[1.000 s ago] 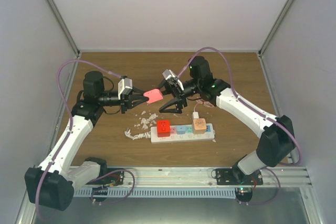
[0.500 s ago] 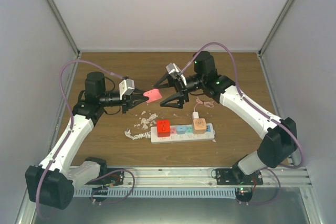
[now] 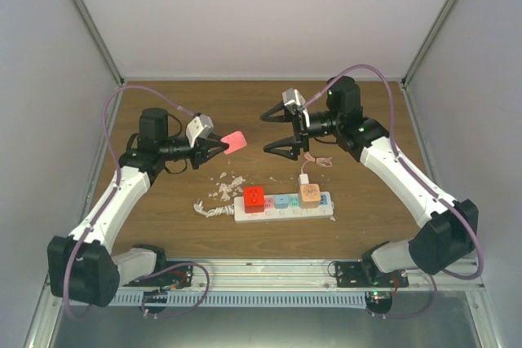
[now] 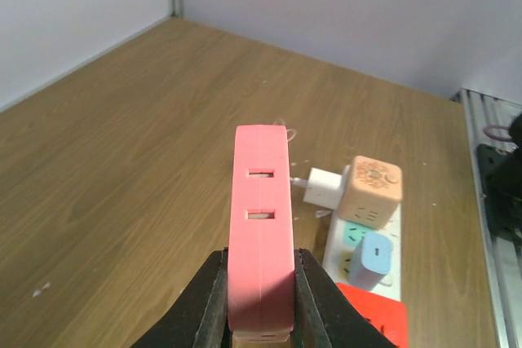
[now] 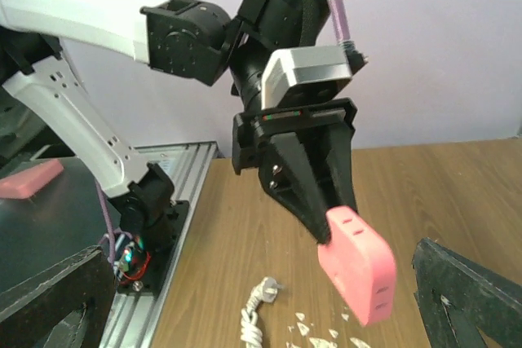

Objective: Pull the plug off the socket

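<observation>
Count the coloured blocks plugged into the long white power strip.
3 on the power strip: a red cube nearest the twisted cord, a blue plug midway, a tan cube beyond it. The pink block is in the left gripper.

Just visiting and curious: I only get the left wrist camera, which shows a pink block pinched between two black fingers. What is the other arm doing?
Observer: The right gripper is open and empty. It hangs in the air facing the pink plug, with a gap between them.
Operator: Something red is cut off at the bottom of my picture. What is it?
Observer: A red cube sitting on the end slot of the socket, at the end where its twisted white cord comes out.
</observation>
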`<control>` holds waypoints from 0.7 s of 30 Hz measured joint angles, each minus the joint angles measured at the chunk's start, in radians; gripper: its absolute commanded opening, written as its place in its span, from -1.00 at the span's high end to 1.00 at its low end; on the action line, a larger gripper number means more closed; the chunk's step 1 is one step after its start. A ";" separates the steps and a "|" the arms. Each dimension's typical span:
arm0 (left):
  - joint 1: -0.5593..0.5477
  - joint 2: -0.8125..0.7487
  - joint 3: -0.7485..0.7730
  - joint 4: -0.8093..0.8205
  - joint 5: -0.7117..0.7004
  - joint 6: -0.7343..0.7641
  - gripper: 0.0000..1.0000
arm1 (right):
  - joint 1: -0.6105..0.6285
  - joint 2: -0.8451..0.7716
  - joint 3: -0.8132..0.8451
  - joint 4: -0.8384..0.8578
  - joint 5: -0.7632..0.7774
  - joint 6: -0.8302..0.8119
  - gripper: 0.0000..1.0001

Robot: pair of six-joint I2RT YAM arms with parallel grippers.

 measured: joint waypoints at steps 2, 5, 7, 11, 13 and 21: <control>0.013 0.032 0.017 -0.007 -0.024 -0.010 1.00 | -0.010 -0.024 -0.024 -0.008 0.021 -0.020 -0.99; 0.036 0.080 0.054 -0.019 -0.054 -0.018 1.00 | -0.021 -0.057 -0.067 -0.023 0.051 -0.053 -0.99; 0.055 0.115 0.080 -0.020 -0.074 -0.019 1.00 | -0.027 -0.080 -0.098 -0.039 0.076 -0.082 -0.99; 0.108 0.196 0.116 -0.006 -0.116 -0.039 1.00 | -0.034 -0.121 -0.155 -0.068 0.133 -0.138 -0.99; 0.134 0.237 0.127 0.003 -0.154 -0.072 1.00 | -0.034 -0.136 -0.179 -0.074 0.157 -0.160 -0.99; 0.261 0.422 0.214 0.096 -0.301 -0.230 1.00 | -0.051 -0.188 -0.245 -0.106 0.232 -0.220 -0.99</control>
